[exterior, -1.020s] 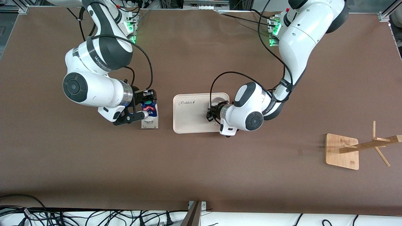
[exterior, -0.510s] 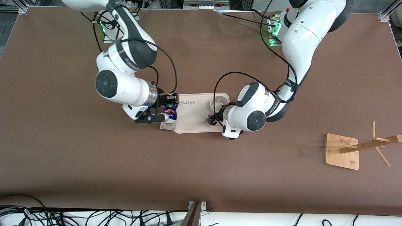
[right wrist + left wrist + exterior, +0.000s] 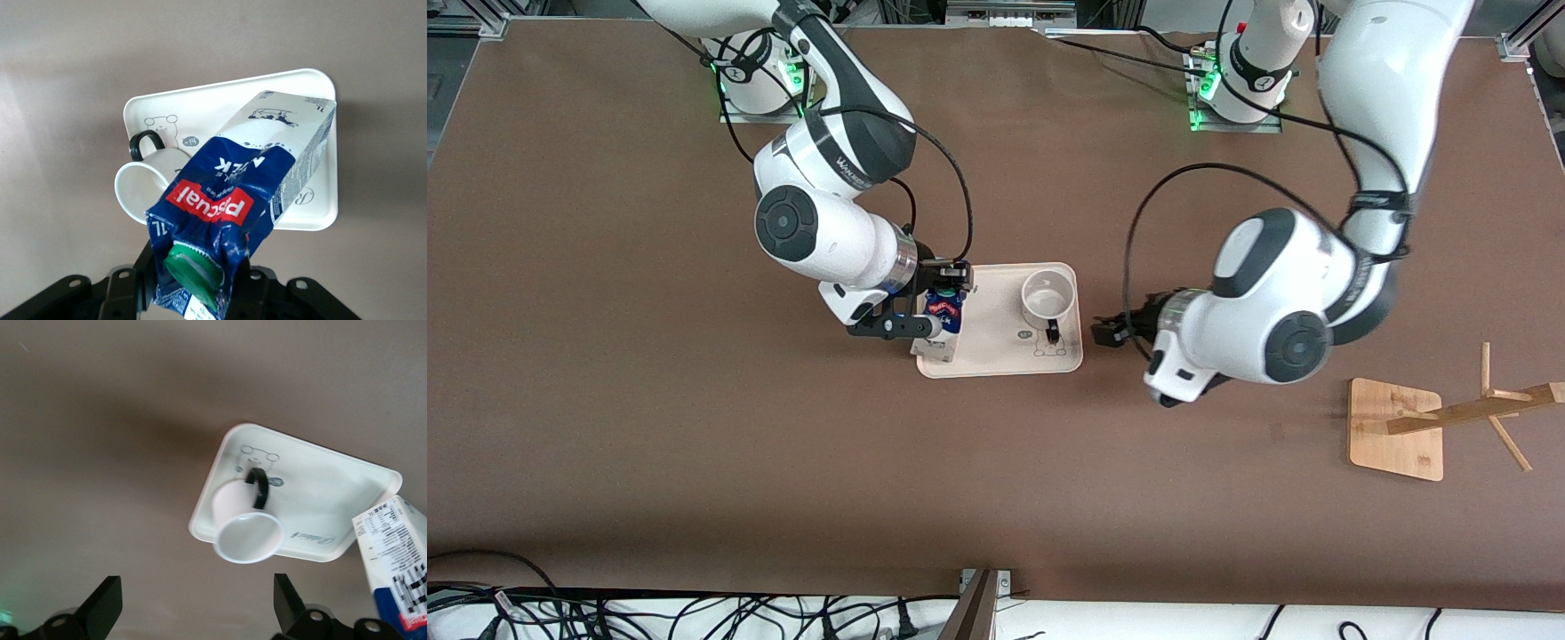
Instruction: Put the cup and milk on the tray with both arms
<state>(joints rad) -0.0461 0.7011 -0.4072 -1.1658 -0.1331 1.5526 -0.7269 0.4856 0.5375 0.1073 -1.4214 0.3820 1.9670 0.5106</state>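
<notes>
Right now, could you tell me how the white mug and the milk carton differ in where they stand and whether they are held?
The mug stands free on the cream tray, while the milk carton hangs over the tray's edge toward the right arm's end. The left gripper, open, is off the mug, over the table; the right gripper is shut on the carton. The mug is upright; the carton looks tilted.

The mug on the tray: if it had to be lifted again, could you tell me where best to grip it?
I would pinch the mug by its rim wall from above. It stands upright on the tray with its mouth open upward. Its black handle points toward the front camera, so choose a stretch of rim clear of it.
</notes>
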